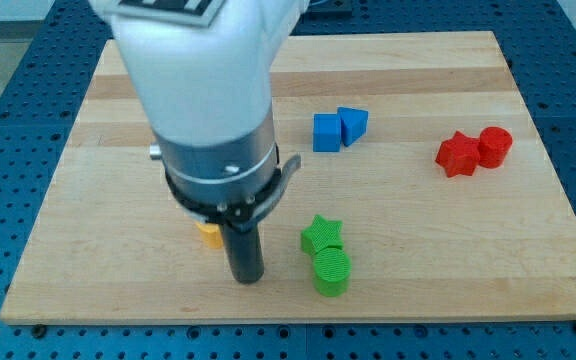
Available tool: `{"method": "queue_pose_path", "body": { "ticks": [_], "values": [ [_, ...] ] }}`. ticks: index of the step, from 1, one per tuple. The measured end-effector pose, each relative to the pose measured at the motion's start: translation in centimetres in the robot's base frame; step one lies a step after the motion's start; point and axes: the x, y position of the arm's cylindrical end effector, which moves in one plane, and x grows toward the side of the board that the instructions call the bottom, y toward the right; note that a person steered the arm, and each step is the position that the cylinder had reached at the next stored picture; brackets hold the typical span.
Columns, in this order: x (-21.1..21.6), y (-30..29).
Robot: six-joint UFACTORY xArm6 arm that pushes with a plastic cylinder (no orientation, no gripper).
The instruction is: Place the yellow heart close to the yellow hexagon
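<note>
Yellow block [208, 234]: mostly hidden behind the arm; shape unclear.
My tip [246, 279]: at the yellow block's 4 o'clock, just beside; no hand fitted.
Green star [322, 234]: touching green cylinder [331, 272] at its 6 o'clock.
Surface [418, 260]: wooden.

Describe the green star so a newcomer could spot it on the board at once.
Start from the wooden board and go to its bottom edge, just right of my tip on the dark rod. Two green blocks sit there touching, one above the other. The green star is the upper one, pointed in outline, while the green cylinder below it is round.
</note>
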Motion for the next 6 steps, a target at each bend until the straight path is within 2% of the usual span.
{"method": "queue_pose_path", "body": {
  "ticks": [2, 3, 5, 6],
  "values": [
    [-2.1, -4.8],
    [-1.0, -5.0],
    [-4.0, -6.8],
    [-3.7, -6.8]
  ]
}}
